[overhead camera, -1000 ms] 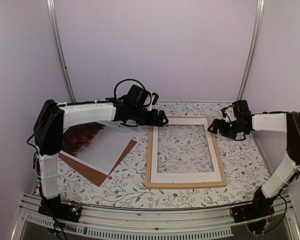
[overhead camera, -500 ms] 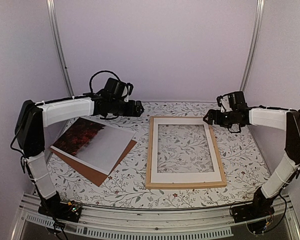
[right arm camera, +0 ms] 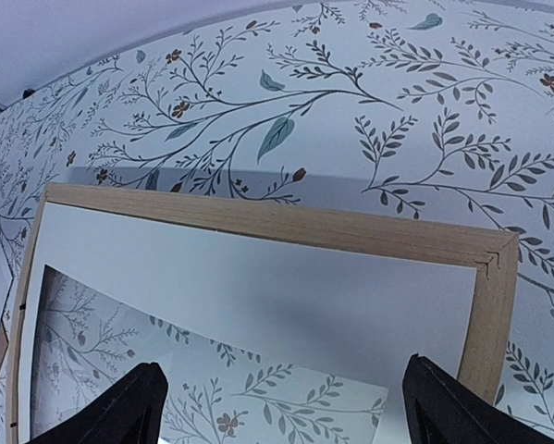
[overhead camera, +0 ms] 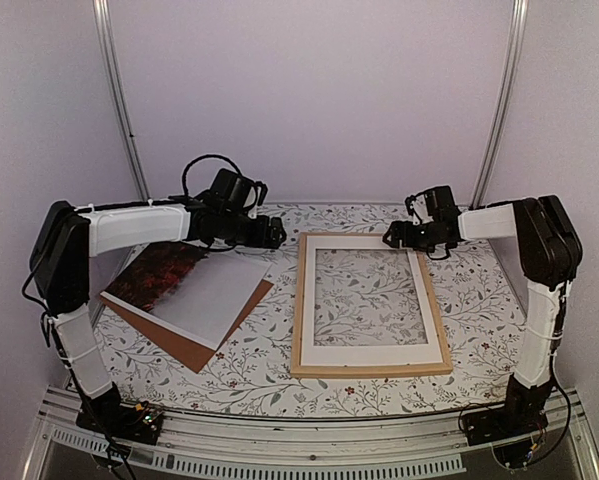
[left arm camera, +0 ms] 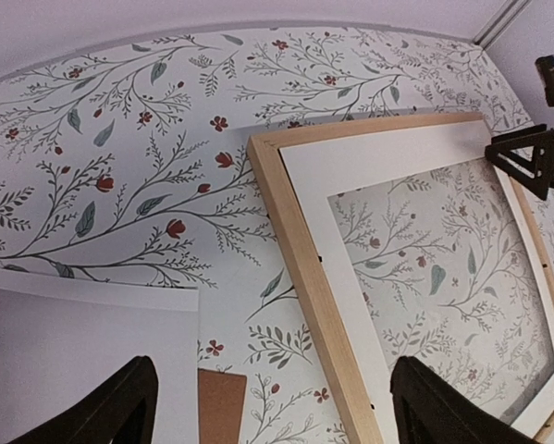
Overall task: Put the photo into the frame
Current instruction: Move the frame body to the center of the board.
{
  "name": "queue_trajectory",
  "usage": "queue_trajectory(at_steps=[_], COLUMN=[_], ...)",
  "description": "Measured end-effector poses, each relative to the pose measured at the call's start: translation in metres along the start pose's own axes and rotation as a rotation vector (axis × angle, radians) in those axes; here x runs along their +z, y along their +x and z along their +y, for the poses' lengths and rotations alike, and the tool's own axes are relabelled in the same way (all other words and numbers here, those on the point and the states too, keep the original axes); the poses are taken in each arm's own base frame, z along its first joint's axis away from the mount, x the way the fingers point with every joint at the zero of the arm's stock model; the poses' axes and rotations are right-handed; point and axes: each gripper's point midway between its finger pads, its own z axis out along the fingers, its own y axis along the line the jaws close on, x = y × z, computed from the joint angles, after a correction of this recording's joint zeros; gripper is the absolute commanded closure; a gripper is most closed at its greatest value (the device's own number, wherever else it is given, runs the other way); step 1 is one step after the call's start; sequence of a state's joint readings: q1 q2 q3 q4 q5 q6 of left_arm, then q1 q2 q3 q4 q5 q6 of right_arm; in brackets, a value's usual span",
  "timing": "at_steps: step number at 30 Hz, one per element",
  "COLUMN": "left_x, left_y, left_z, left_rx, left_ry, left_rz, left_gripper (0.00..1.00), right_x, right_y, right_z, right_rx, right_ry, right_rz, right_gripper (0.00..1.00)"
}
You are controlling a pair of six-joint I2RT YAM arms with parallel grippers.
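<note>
**A:** Look at the top-down picture: where's the photo?

**B:** Left of centre, lying flat and skewed on a brown backing board. Its dark red band points to the upper left and the pale end to the lower right. It's not in the frame yet.

**A:** And the frame?

**B:** Middle of the picture, flat on the floral counter. There's a white mat sitting inside the wood strips, and the counter's pattern shows through its window. The board's right corner comes near the frame's left strip without touching it.

**A:** What about the left end effector?

**B:** It's released, with the fingers spread wide and nothing between them. It hovers above centre, between the photo's far corner and the frame's upper left corner. Its own camera shows the white edge of the photo lower left and the frame's corner at centre.

**A:** And the right end effector?

**B:** That one's released too, wide apart and holding nothing. It hangs at the frame's upper right corner. In its wrist view that mitred corner sits at the right edge, just above one finger.
</note>
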State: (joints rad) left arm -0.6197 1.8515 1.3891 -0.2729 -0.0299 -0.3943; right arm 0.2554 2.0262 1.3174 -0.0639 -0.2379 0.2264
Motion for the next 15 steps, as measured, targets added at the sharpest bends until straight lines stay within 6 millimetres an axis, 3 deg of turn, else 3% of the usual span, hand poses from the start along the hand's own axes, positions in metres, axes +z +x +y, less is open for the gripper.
queue_trajectory(at_steps=[5,15], left_x=[0.002,0.004], left_y=[0.006,0.012], left_z=[0.002,0.005], left_rx=[0.001,0.001], left_ry=[-0.005,-0.01], left_rz=[0.011,0.023], left_gripper=[0.1,0.1], right_x=[0.023,0.023], right_y=[0.006,0.005], right_z=[-0.005,-0.003], right_rx=[0.003,-0.004], right_ry=[0.0,-0.002], right_rz=[0.028,0.027], right_gripper=[0.08,0.09])
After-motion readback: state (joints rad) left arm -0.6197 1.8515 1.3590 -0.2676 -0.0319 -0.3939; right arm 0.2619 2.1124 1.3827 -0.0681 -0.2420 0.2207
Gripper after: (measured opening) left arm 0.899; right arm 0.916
